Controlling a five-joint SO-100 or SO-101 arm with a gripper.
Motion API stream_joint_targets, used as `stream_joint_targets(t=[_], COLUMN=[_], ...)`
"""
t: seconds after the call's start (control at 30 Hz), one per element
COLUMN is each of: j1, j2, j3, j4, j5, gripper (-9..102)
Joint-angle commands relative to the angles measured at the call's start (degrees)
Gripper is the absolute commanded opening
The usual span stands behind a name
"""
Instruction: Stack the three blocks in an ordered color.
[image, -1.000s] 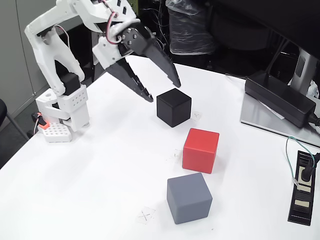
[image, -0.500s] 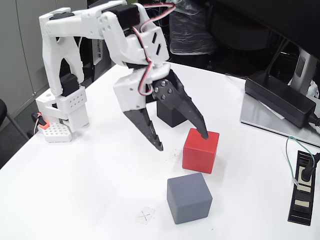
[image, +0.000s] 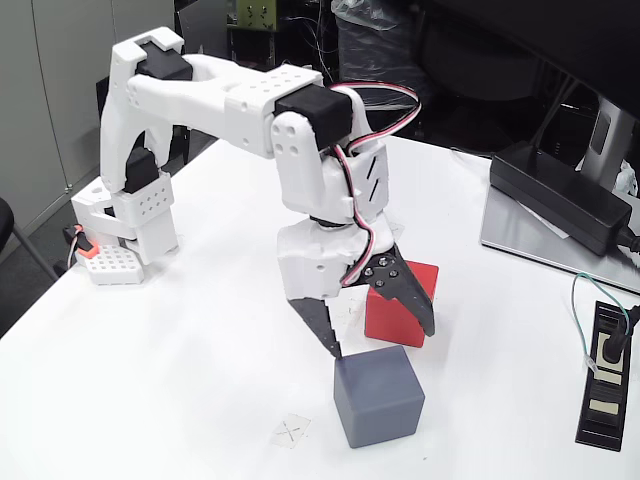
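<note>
**Ana:** Grey first: how many slate-grey cubes do you count?

**Ben:** One. The grey cube (image: 378, 394) sits on the white table (image: 190, 370) directly under the pincer (image: 383, 341), whose two black fingers hang over its top edge, one tip at the upper left corner, the other above its upper right side.

**Ana:** Is the pincer clamped on it?

**Ben:** No. Its fingers stand apart, with nothing between them. The tips are near the cube's top; whether the left one touches it, I cannot tell.

**Ana:** Red cubes?

**Ben:** One. The red cube (image: 420, 282) stands just behind the pincer, partly covered by the right finger, and just beyond the grey cube. I cannot tell whether the two cubes touch.

**Ana:** And a black cube?

**Ben:** I see no part of one that I can make out; the white arm (image: 300, 150) covers the table behind the pincer.

**Ana:** What else, counted?

**Ben:** One arm, reaching from its base to the pincer's left. One flat black power brick (image: 560, 195) well to the pincer's right and farther back, lying on a grey plate. One black power strip (image: 605, 385) to the right at the table's edge, with one plug in it. One faint pencilled cross (image: 291, 431) on the table, below and left of the pincer.
</note>
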Motion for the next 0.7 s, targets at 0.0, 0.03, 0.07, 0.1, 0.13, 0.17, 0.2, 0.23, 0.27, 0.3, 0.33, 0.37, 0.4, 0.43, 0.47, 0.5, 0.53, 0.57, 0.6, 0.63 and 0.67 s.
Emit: stream_joint_targets(t=[0.0, 0.03, 0.07, 0.1, 0.13, 0.17, 0.2, 0.23, 0.27, 0.3, 0.33, 0.37, 0.4, 0.43, 0.47, 0.5, 0.53, 0.57, 0.6, 0.63, 0.67], j1=[0.35, 0.44, 0.44, 0.62, 1.05, 1.67, 2.11, 2.55, 2.99, 3.25, 3.52, 3.87, 4.31, 4.75, 5.19, 5.45, 5.71, 5.8, 5.89, 5.89, 5.89], j2=[-0.35, -1.14, -2.02, -2.99, -3.96, -4.75, -5.36, -5.71, -5.98, -6.15, -6.15, -6.15, -6.15, -6.15, -6.15, -6.15, -6.15, -6.15, -6.24, -6.24, -6.33], j3=[-5.45, -6.42, -7.38, -8.26, -9.05, -9.93, -10.72, -11.6, -12.57, -13.36, -13.89, -13.89, -14.15, -14.15, -14.15, -14.06, -13.97, -13.97, -13.89, -13.8, -13.71], j4=[2.99, 3.43, 3.6, 3.96, 4.13, 4.22, 4.22, 4.22, 4.22, 4.31, 4.31, 4.39, 4.39, 4.39, 4.48, 4.48, 4.48, 4.48, 4.48, 4.48, 4.48], j5=[-2.29, -2.55, -2.55, -2.55, -2.64, -2.64, -2.64, -2.72, -2.72, -2.9, -3.52, -4.48, -5.71, -6.94, -8.0, -8.88, -9.93, -10.63, -11.25, -12.04, -12.74], gripper=[33, 33, 33, 33, 33, 33, 33, 33, 33, 33, 33, 33, 33, 33, 33, 33, 33, 33, 33, 33, 33])
